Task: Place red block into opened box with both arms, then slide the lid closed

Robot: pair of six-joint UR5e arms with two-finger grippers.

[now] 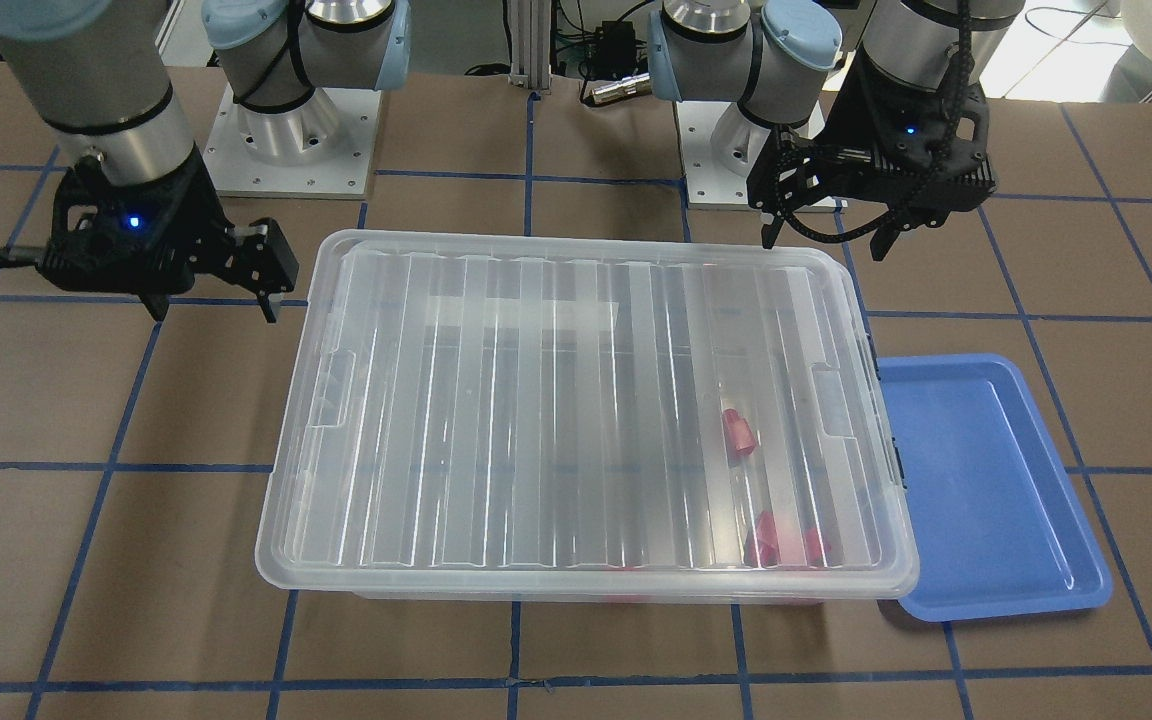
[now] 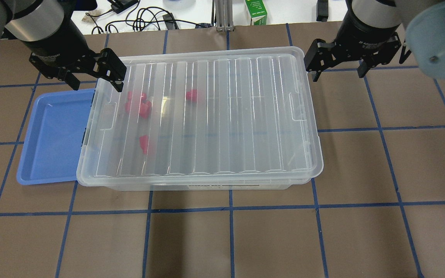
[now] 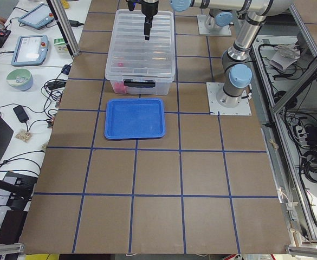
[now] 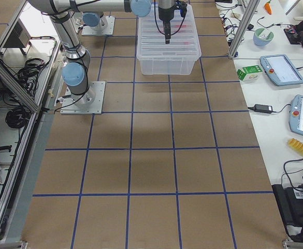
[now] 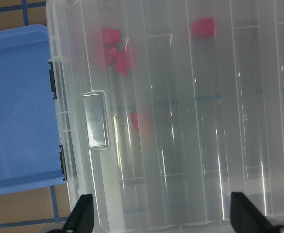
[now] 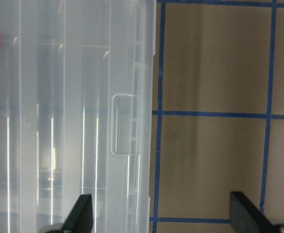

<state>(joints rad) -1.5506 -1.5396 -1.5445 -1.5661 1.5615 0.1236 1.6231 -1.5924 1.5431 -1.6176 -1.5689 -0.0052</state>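
Note:
The ribbed translucent lid lies flat on the clear box and covers its opening. Several red blocks show blurred through the lid near the box's left end, one red block apart from a cluster; the left wrist view shows them too. My left gripper hangs open over the middle of the lid's left end, holding nothing. My right gripper is open beside the middle of the lid's right edge, over the table. The front view shows the left gripper and the right gripper both clear of the lid.
A shallow blue tray lies against the box's left end by the dark clasps, with nothing in it. Brown table with blue tape lines surrounds the box. Cables, a green carton and tablets sit beyond the far edge.

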